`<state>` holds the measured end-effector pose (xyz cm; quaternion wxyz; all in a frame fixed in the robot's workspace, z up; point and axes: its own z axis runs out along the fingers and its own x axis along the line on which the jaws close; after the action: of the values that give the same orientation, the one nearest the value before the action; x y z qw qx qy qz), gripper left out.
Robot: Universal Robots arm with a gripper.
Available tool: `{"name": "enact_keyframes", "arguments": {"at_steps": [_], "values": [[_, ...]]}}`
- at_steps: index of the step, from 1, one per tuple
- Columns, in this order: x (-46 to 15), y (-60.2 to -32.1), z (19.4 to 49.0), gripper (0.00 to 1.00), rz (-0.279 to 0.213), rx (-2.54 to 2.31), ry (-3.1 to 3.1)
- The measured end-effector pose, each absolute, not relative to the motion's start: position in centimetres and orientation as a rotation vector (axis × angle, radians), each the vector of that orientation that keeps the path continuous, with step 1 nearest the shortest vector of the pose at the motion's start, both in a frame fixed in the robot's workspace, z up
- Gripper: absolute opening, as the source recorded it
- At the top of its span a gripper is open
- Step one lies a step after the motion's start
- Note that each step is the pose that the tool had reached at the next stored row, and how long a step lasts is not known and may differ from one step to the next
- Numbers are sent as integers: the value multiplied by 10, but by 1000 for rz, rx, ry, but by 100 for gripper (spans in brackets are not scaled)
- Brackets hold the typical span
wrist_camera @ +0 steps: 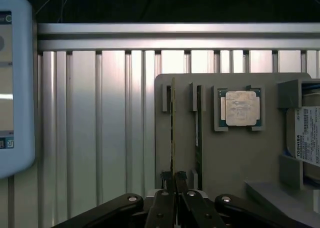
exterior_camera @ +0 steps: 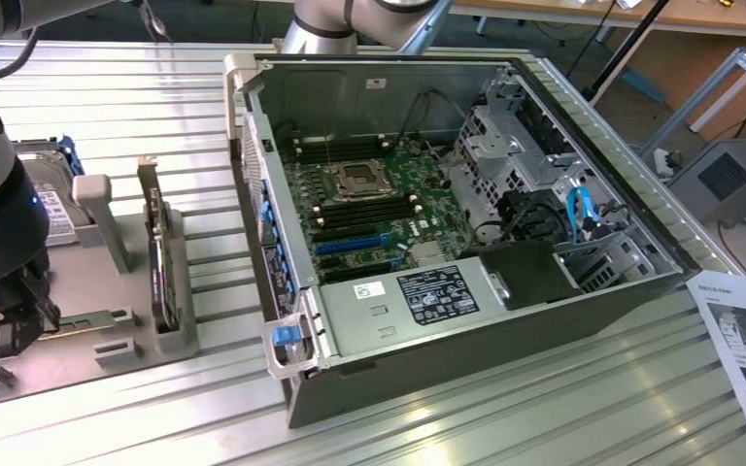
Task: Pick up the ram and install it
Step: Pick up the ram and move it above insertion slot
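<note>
The ram (wrist_camera: 173, 128): held on edge above the end clips of the grey holder plate (wrist_camera: 235, 158), thin side toward the wrist camera. Just beside it, apart and in its own clips, the second green stick (wrist_camera: 199, 133). Further along the same plate, a silver processor chip (wrist_camera: 242, 108) in a framed recess and a hard drive (wrist_camera: 306, 133) at the plate's edge.

Gripped at the near end by the gripper (wrist_camera: 173, 182), fingers (wrist_camera: 162, 198) drawn in tight against both flat faces. Appears raised clear of the holder, not seated, though hard to say for certain. Reads as the pick-up step: grasp made, installing not begun.

Well apart, toward the exterior view's right: the open computer case (exterior_camera: 581, 291), motherboard (exterior_camera: 387, 209) facing up, black slots (exterior_camera: 354, 212) beside the processor socket.

Judged from here, calls for lifting on and carrying to the case, without twist, keeping off the neighbouring stick. Beyond that, calls for squaring the long edge to a slot and pressing evenly at both ends.
</note>
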<state>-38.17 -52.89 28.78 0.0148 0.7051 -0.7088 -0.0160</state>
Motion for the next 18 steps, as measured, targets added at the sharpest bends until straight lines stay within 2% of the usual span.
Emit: {"name": "enact_keyframes", "arguments": {"at_steps": [18], "values": [[-381,-529,317,12,-50,2195,-2206]]}}
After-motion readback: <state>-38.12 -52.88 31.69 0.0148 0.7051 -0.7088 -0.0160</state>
